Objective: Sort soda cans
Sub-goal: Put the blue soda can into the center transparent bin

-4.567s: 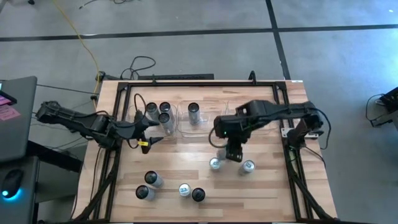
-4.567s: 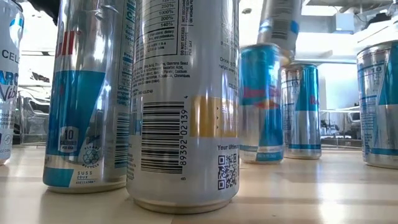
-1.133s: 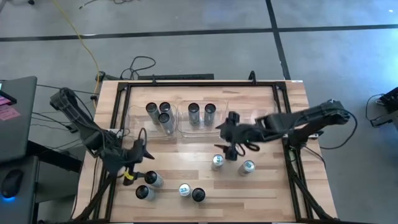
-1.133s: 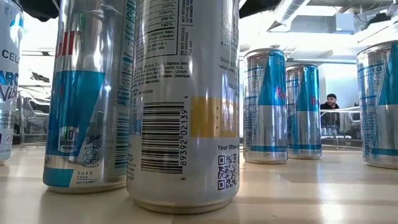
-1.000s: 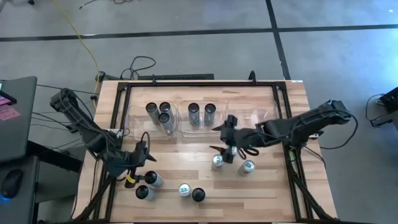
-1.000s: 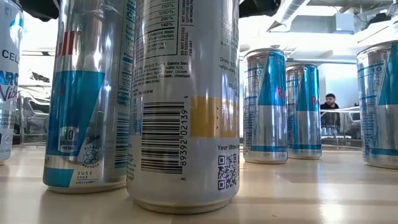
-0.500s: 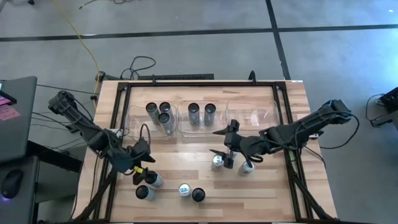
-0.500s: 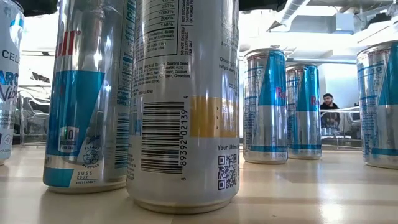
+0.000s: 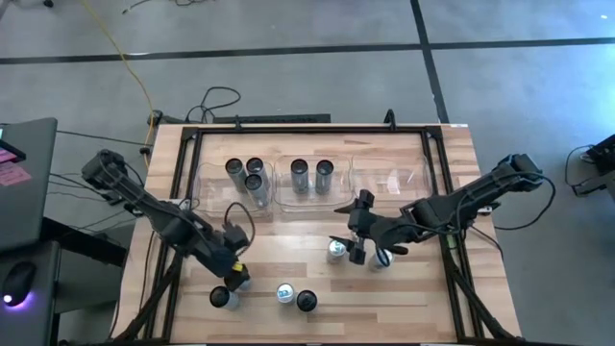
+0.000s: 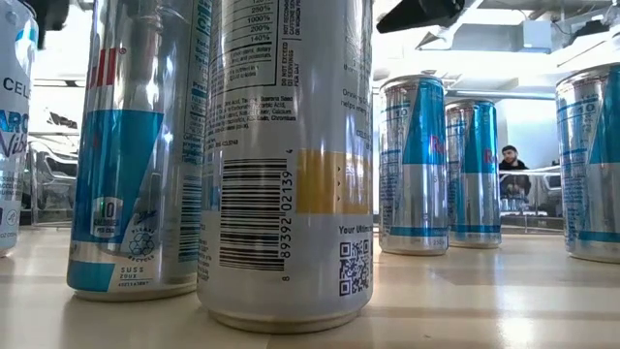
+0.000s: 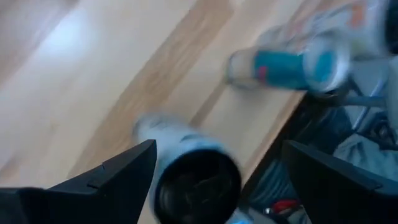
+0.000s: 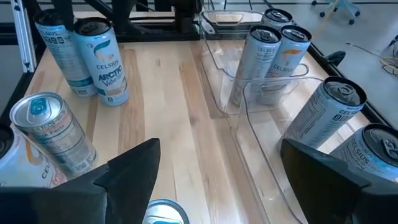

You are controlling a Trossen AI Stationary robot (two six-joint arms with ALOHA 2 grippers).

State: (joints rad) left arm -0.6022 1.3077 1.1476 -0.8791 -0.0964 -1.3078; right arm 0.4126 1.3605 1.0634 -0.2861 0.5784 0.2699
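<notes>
The left arm dropped lower toward the front cans since half a second ago.

Left gripper (image 9: 233,272) now sits over a dark-topped can (image 11: 196,180) at the front-left of the bench (image 9: 288,235), fingers spread wide either side of it, holding nothing. Right gripper (image 9: 354,234) hangs above a silver-topped can (image 9: 335,251) near bench centre, fingers wide apart and empty, another can (image 9: 381,258) just beside. Three cans stand in the left clear bin (image 9: 207,188), two in the middle bin (image 9: 283,199). Three more cans (image 9: 285,294) cluster at the front edge, all upright.
</notes>
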